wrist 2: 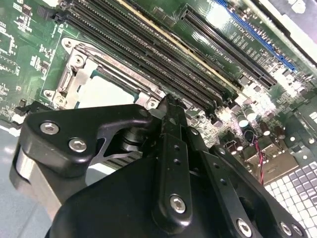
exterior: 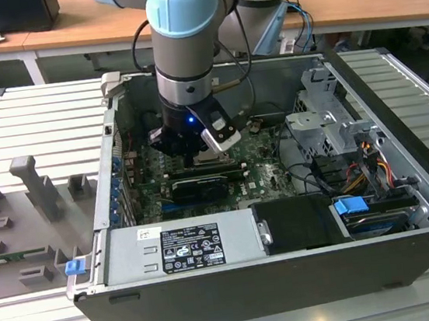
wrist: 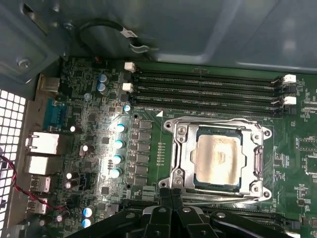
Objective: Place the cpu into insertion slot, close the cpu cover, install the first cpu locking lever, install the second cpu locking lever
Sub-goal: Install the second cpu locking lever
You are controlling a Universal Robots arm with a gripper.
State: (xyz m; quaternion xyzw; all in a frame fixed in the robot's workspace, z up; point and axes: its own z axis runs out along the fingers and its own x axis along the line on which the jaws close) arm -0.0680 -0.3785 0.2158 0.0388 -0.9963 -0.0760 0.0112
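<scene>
The cpu (wrist: pixel 218 161), a pale silvery square chip, lies flat in the insertion slot (wrist: pixel 263 133) on the green motherboard. The cpu cover (wrist: pixel 183 156), a silvery frame, lies down around the chip's edges. A thin metal lever (wrist: pixel 258 161) runs along one side of the socket. My gripper (wrist: pixel 171 196) is shut, its black fingertips pressed together at the socket's rim near one corner, with nothing visible between them. In the second wrist view the gripper (wrist 2: pixel 171 106) hides part of the cpu (wrist 2: pixel 104 91). In the exterior view the gripper (exterior: pixel 199 158) is low inside the open computer case.
Long black memory slots (wrist: pixel 208 91) run beside the socket. A black card (exterior: pixel 198 187) lies just in front of the gripper. The power supply (exterior: pixel 178 247), a drive cage (exterior: pixel 324 127) and cables (exterior: pixel 364 165) crowd the case. Grey fixtures (exterior: pixel 31 199) stand outside at the exterior view's left.
</scene>
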